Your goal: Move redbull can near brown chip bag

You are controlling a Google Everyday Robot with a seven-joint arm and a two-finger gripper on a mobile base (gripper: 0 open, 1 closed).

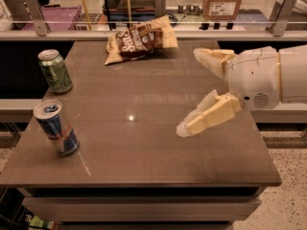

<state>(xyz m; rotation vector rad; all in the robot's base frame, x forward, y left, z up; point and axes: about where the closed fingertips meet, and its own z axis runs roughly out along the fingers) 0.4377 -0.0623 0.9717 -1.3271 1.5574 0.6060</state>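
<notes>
Redbull can [55, 127] stands upright on the desk [144, 147], well in front-left of brown chip bag [141, 39]. Tool [188, 92] hangs front-right of the bag, spread open, empty. We'd straddle the can mid-height, clear of green can [55, 71].

Office-like workspace (cardboard box [221, 1], purple crate [60, 17] behind table [144, 147]), jaws above table's right side
</notes>
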